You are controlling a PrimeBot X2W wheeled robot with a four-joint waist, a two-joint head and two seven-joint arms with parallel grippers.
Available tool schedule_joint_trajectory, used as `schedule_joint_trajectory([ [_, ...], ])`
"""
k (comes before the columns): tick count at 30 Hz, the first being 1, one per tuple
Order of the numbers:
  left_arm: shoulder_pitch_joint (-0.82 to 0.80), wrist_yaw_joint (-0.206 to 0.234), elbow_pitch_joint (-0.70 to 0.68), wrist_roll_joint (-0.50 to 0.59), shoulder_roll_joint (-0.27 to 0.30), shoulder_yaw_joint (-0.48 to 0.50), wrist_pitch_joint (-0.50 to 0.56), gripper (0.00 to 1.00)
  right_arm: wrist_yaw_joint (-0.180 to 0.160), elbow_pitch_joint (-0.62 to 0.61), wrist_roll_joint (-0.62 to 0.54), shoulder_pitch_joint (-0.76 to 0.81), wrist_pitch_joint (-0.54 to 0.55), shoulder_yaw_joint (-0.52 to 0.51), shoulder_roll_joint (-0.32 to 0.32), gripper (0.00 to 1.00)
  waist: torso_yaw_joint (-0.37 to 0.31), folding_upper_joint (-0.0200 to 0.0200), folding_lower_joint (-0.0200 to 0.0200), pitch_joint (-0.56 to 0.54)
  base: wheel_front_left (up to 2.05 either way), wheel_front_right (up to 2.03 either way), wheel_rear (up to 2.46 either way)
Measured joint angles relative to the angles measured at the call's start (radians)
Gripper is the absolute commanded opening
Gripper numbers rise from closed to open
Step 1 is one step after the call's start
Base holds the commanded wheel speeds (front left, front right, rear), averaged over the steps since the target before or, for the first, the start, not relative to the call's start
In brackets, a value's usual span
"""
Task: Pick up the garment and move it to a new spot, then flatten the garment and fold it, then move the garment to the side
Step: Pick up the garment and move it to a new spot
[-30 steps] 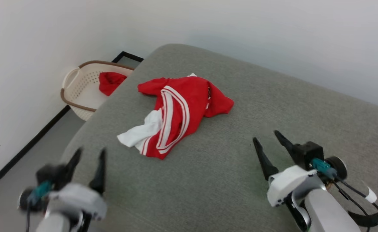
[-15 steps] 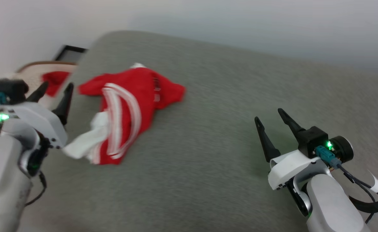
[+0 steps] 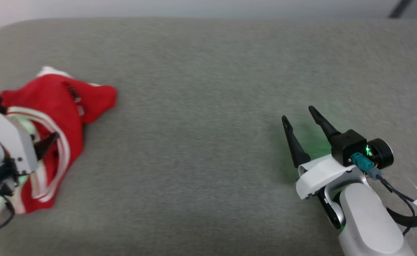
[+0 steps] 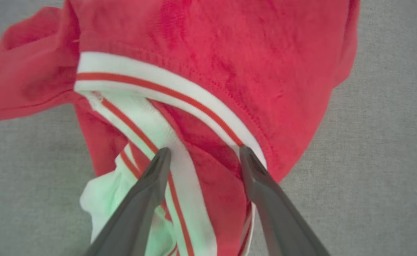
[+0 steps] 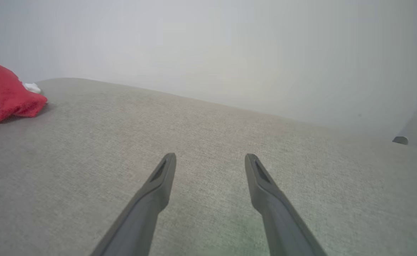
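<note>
— On the grey cushion [image 3: 208,71], where's the red jersey shirt [image 3: 52,103]?
— Crumpled at its left end, from my head view. My left gripper [image 4: 203,154] stands spread over the striped trim [image 4: 166,92], pinching nothing.
— And the other?
— My right gripper [image 3: 298,113] is spread too, well apart, above bare cushion.

Home-like room: grey upholstered cushion [image 3: 208,71] against a plain white wall [image 5: 208,53].

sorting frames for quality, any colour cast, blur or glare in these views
Head view: somewhat blurred, with a green glow on the grey cushion beside the right gripper. Left wrist view: the garment has its white parts tinted green beside the left gripper. Right wrist view: even light, hazy wall, no glare.
</note>
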Motion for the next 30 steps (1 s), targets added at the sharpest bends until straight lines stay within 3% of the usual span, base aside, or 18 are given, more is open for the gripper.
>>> schedule_joint_trajectory([
  [10, -0.047, 0.0, 0.083, -0.089, 0.035, -0.052, 0.035, 1.0, 0.0, -0.06, -0.005, -0.017, 0.0, 0.009, 0.0, 1.0, -0.101, 0.0, 0.0, 0.107, 0.0, 0.0, 0.0],
  [11, -0.048, 0.0, 0.089, -0.095, 0.037, -0.058, 0.036, 0.83, 0.0, -0.063, -0.006, -0.016, 0.0, 0.01, 0.001, 1.0, -0.11, 0.0, 0.0, 0.115, 0.0, 0.0, 0.0],
  [12, -0.049, 0.0, 0.093, -0.103, 0.041, -0.063, 0.036, 0.46, 0.0, -0.067, -0.006, -0.016, 0.0, 0.011, 0.001, 1.0, -0.118, 0.0, 0.0, 0.121, 0.0, 0.0, 0.0],
  [13, -0.05, 0.0, 0.095, -0.11, 0.045, -0.068, 0.036, 0.18, 0.0, -0.073, -0.007, -0.016, 0.0, 0.01, 0.001, 1.0, -0.125, 0.0, 0.0, 0.126, 0.0, 0.0, 0.0],
  [14, -0.051, 0.0, 0.098, -0.116, 0.047, -0.071, 0.03, 0.0, 0.0, -0.077, -0.009, -0.015, 0.0, 0.007, 0.001, 1.0, -0.132, 0.0001, 0.0, 0.13, 0.0, 0.0, 0.0],
  [24, -0.051, 0.006, 0.097, -0.076, 0.041, -0.172, -0.186, 0.0, 0.0, -0.081, -0.005, 0.042, 0.003, -0.033, 0.002, 1.0, -0.137, 0.0001, 0.0001, 0.072, 0.0, 0.0, 0.0],
  [30, -0.083, 0.0, 0.017, -0.079, 0.017, -0.219, -0.292, 0.0, 0.0, -0.075, 0.028, 0.089, 0.003, -0.059, 0.002, 1.0, -0.114, 0.0, 0.0, -0.015, 0.0, 0.0, 0.0],
])
